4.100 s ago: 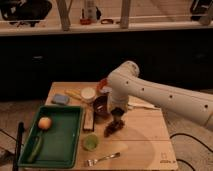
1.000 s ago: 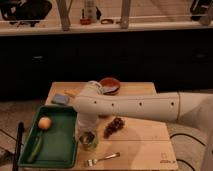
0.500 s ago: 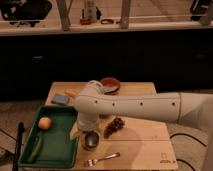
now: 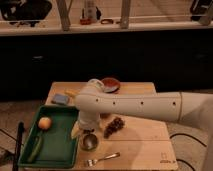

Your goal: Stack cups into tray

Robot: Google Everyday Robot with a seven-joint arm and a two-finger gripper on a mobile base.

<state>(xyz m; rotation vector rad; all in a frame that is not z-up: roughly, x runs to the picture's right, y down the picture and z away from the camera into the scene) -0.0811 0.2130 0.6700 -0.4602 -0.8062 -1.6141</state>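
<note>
The dark green tray (image 4: pixel 60 146) lies at the table's front left. A shiny grey metal cup (image 4: pixel 90 141) with a dark inside stands upright on the table just right of the tray's right rim. The light green cup does not show as a separate thing; I cannot tell whether it sits under the metal cup. My white arm reaches in from the right. The gripper (image 4: pixel 79 128) hangs down over the tray's right rim, just above and left of the metal cup. I cannot tell whether it touches the cup.
An orange round fruit (image 4: pixel 45 122) and a long green vegetable (image 4: pixel 35 149) lie in the tray. Dark grapes (image 4: pixel 114 126) lie right of the cup and a fork lies in front of it. A brown bowl (image 4: pixel 111 84) and a blue-grey block (image 4: pixel 61 99) sit at the back.
The cup beside the tray looked light green earlier and now looks grey metal. The arm has barely moved.
</note>
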